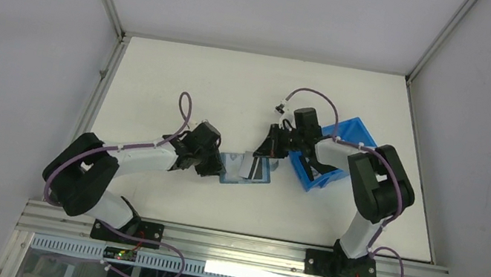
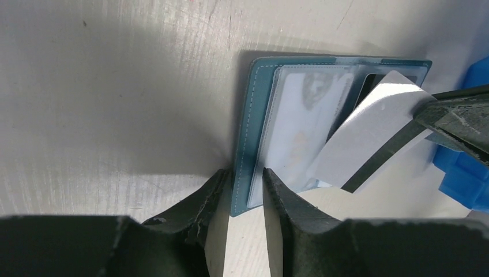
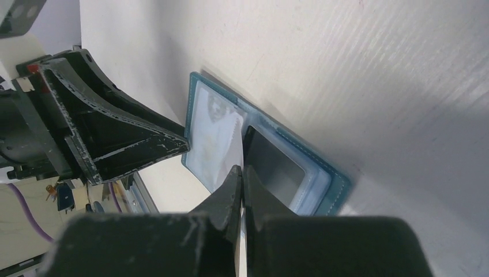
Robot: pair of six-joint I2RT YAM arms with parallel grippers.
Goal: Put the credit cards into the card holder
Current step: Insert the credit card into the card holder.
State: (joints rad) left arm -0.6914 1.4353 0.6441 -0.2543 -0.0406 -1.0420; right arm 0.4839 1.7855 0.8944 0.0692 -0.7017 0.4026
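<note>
From above, the holder (image 1: 258, 180) lies open and flat on the table, between the two arms and just beside the blue bin (image 1: 348, 137). The left gripper (image 1: 216, 167) is at its left edge, and the right gripper (image 1: 269, 150) hangs over its far right corner with a pale card (image 1: 250, 162) slanting down onto it. In the left wrist view, the left gripper (image 2: 247, 184) straddles the near corner of the holder (image 2: 259, 75). One finger is outside the teal border and the other is over the clear pocket. A narrow gap shows between the jaws, and I cannot tell whether they pinch the edge or only bracket it. The white card (image 2: 369, 127) comes in tilted from the right gripper (image 2: 429, 112), its low corner touching the pocket face. In the right wrist view, the right gripper (image 3: 242, 179) is closed tight on the card (image 3: 235, 153), which shows edge-on and points at the seam between the pale pocket and a dark one. The holder (image 3: 340, 184) is flat beneath, and the left gripper (image 3: 173, 141) touches its far edge. The step in hand looks like insertion of this card, with the left arm bracing the holder. The next move probably calls for lowering the card's angle until its leading edge finds a pocket mouth. It would then slide in along the pocket while the holder is kept from skidding, and the card would be let go only once it is seated.
</note>
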